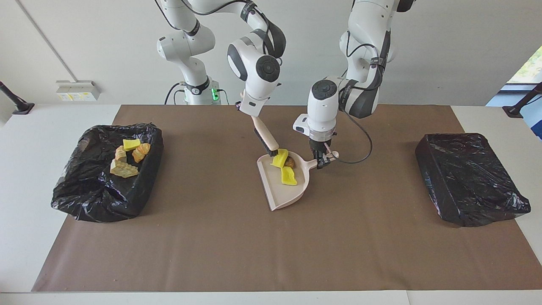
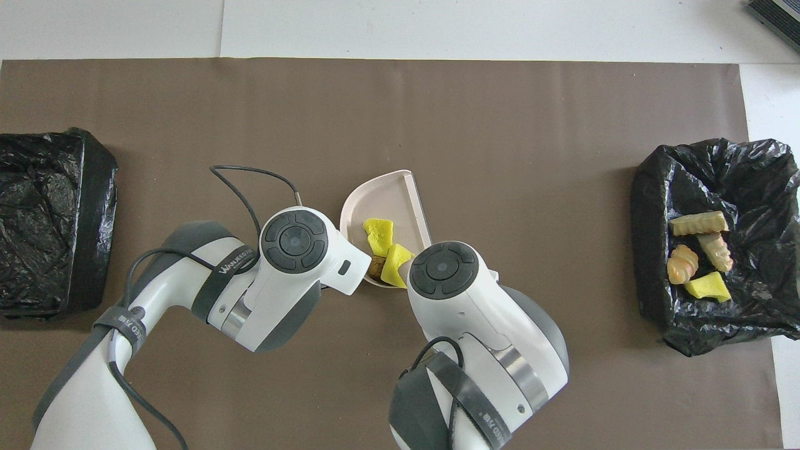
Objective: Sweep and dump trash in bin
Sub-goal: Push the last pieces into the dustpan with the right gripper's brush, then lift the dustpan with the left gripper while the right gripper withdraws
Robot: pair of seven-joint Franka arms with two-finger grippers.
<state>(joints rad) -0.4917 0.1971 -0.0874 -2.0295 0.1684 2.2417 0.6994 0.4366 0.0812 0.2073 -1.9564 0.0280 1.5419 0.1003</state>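
At mid-desk, the left tool point(image 1: 323, 162) points straight down from a bent arm, clenched on the handle of the pink dustpan point(image 1: 283, 192), which lies flat on the brown mat point(image 1: 271, 254). The right arm leans in from above, its right tool point(image 1: 247, 111) gripping the handle of a brush point(image 1: 265, 138) that slants down so its dark bristles meet the pan's rim nearest the robots. Inside the pan lie three pieces of trash: two yellow sponge bits point(image 1: 288, 176) and a brown chunk point(image 1: 290, 161), bunched at the handle end. The open black-lined bin point(image 1: 91, 199) at the right arm's end of the desk holds four more pieces point(image 1: 127, 156), yellow, orange and beige. A second black bag-covered bin point(image 1: 470, 182) sits at the left arm's end.
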